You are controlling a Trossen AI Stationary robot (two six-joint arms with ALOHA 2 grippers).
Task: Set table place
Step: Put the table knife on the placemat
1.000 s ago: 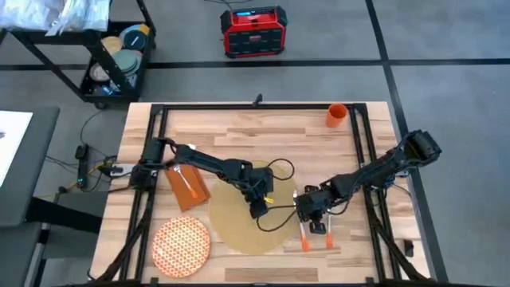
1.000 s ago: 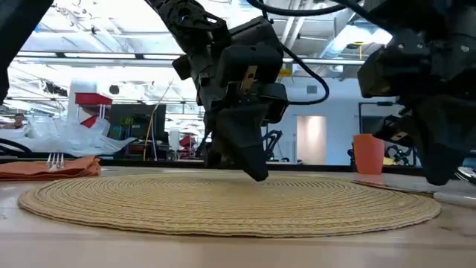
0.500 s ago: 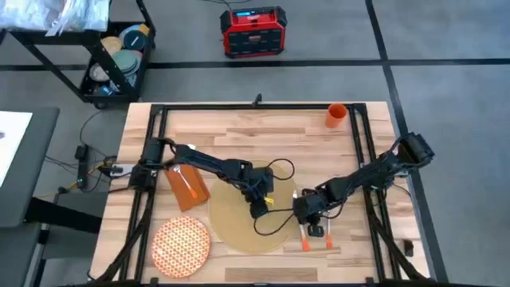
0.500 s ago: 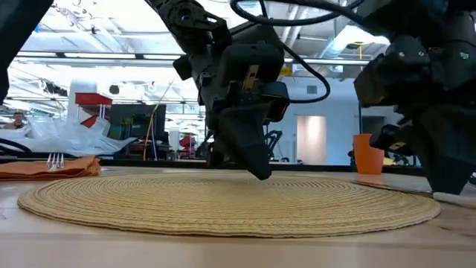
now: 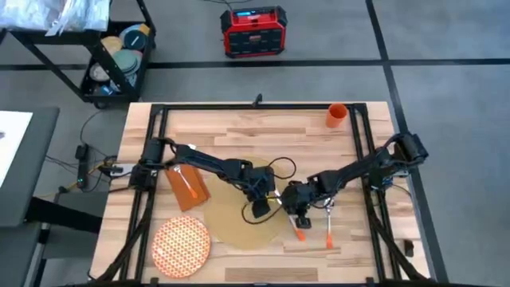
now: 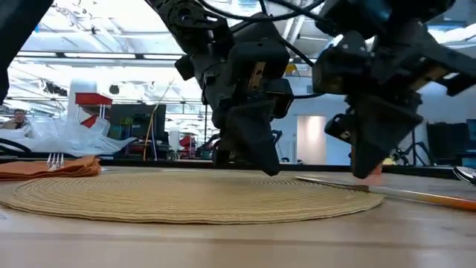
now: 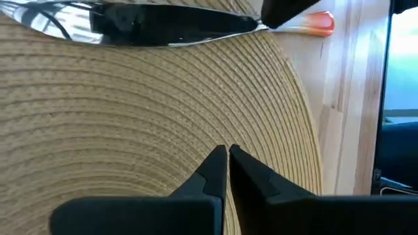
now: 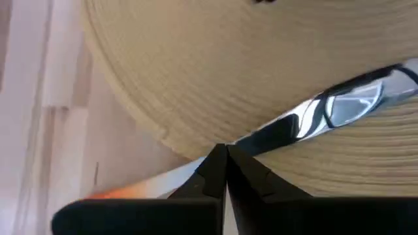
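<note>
Both claws were pinched together on the woven placemat [image 5: 243,219] near the desk's [image 5: 263,131] front edge, the left claw [image 5: 261,210] pressing it and the right claw [image 5: 296,214] at its rim beside a knife [image 8: 339,108], so the next move probably called for clearing that knife.

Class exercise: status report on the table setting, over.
Left gripper shut, tips on the placemat. Right gripper shut, at the placemat's edge beside a knife lying partly on it. Plate, napkin, cup off the mat.
</note>
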